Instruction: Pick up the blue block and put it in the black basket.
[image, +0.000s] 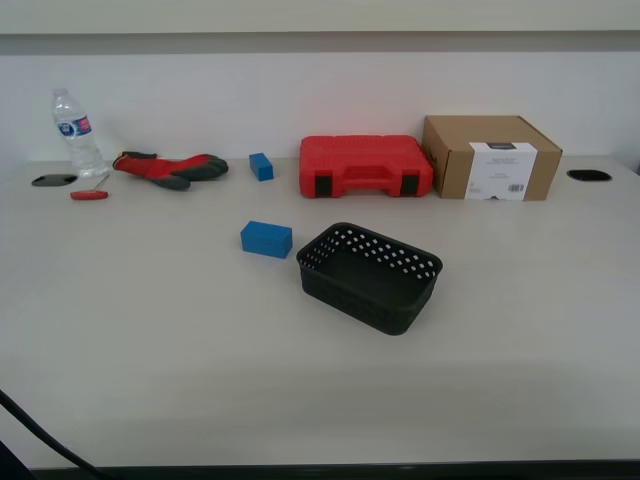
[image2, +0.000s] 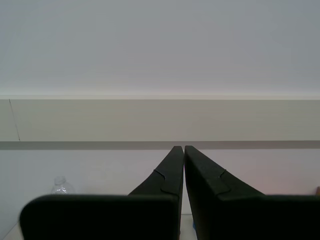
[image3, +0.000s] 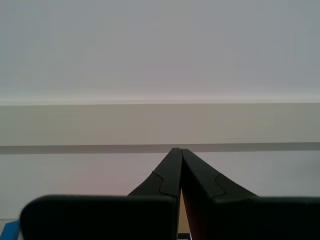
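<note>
On table, blue block (image: 266, 239), black basket (image: 372, 275)

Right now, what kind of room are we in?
Probably an office or lab workbench: a long pale table against a plain wall, with cable grommet holes in its top, a red tool case and a labelled cardboard box along the back.

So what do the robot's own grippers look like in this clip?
My first gripper and my second gripper look alike: matte black, each with two tapered wedge-shaped jaws rising from a broad black base, each jaw with a small notched seam. No markings or cables show on either.
</note>
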